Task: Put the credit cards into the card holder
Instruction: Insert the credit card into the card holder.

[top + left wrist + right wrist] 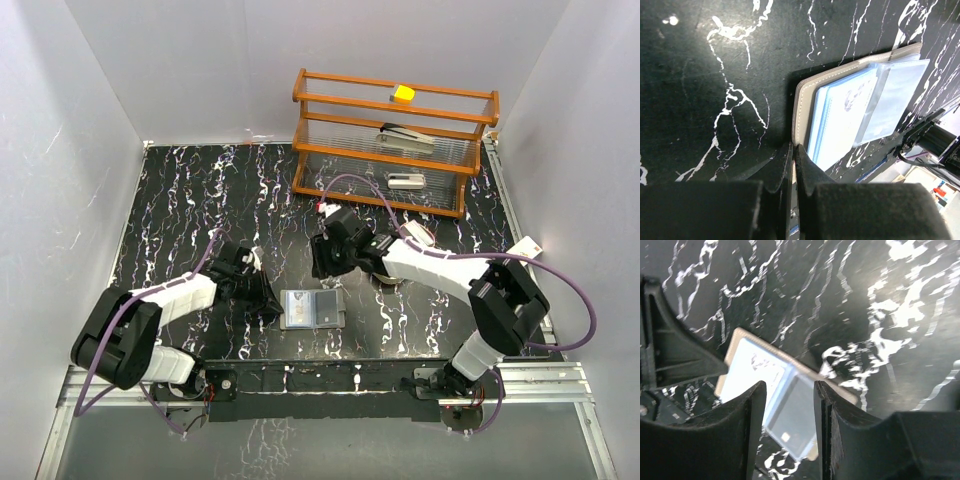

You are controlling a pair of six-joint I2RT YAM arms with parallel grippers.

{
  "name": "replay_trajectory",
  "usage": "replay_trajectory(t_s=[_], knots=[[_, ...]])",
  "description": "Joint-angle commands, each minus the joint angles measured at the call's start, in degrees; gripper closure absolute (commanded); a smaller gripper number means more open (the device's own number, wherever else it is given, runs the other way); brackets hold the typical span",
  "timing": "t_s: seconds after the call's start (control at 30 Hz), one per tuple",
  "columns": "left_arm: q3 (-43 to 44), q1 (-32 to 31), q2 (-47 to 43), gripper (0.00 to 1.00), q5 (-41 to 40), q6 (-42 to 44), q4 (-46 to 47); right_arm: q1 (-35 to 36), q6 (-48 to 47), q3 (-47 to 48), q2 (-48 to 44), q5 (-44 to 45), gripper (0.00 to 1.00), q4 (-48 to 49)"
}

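Credit cards sit inside the open card holder, which lies flat on the surface between the arms. The left gripper is closed on the holder's edge. The right gripper hovers above it, part-open and empty. I judge that tugging the holder could spill an unseated card. The card print is unreadable.

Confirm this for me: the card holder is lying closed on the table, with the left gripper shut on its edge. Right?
Not closed. The card holder lies open on the table, a pale blue card showing inside, as the left wrist view shows. The left gripper is shut on its edge.
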Motion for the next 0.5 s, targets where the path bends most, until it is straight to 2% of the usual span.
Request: replay_trajectory(t_s=[0.0, 0.07, 0.17, 0.33, 0.47], knots=[[2.2, 0.0, 0.2, 1.0, 3.4, 1.4, -0.5, -2.4, -9.4, 6.0, -2.5, 10.0, 0.58, -8.3], [2.1, 0.0, -0.6, 0.99, 3.0, 0.9, -0.7, -3.1, -12.2, 7.7, -2.7, 14.0, 0.58, -11.2], [2.2, 0.0, -2.8, 0.9, 1.8, -0.2, -1.2, -3.7, -16.4, 8.0, -3.6, 20.3, 0.56, -12.1], [4.2, 0.1, -6.0, 0.63, 0.0, -0.4, -3.6, -6.1, -20.3, 9.4, -3.1, 30.7, 0.52, -14.6], [6.5, 0.1, -8.6, 0.54, -1.6, 0.1, -6.9, -8.7, -21.7, 10.7, -2.1, 38.3, 0.49, -16.7]])
